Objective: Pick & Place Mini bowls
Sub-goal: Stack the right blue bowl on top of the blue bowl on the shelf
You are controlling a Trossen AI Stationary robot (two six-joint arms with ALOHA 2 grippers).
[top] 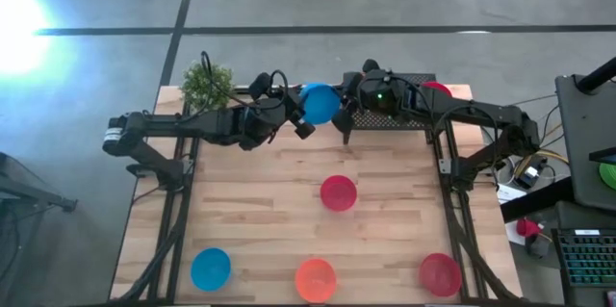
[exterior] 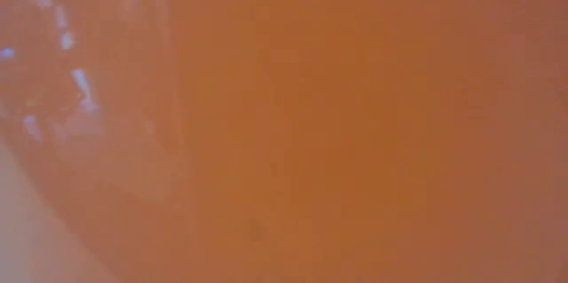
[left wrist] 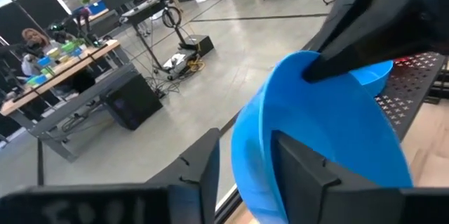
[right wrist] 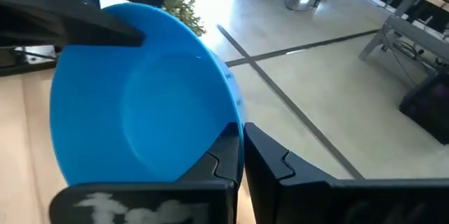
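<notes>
A blue mini bowl [top: 320, 103] hangs on edge above the table's far middle, between my two grippers. My right gripper [right wrist: 242, 129] is shut on its rim from the right. My left gripper [left wrist: 245, 140] is open at the bowl's left side. One of its fingers [left wrist: 309, 175] is in front of the bowl's hollow and the other finger [left wrist: 205, 171] stands outside the wall with a gap to it. A red bowl [top: 338, 192] rests at the table's middle. A blue bowl [top: 210, 268], an orange bowl [top: 315, 279] and a red bowl [top: 439, 274] rest along the near edge. My right gripper pinches the blue bowl's rim [right wrist: 231, 122] between its two fingers, one finger inside the hollow and one outside the wall. The fingers come from the table's right, slanting a little down. The bowl stands on edge, lifted clear of the table. I cannot tell whether my left gripper's inner finger touches the bowl.
A black mesh rack [top: 414, 105] stands at the far right with a red bowl [top: 436, 88] on it. A small green plant [top: 207, 84] is at the far left corner. An orange surface [exterior: 355, 123] fills the low view.
</notes>
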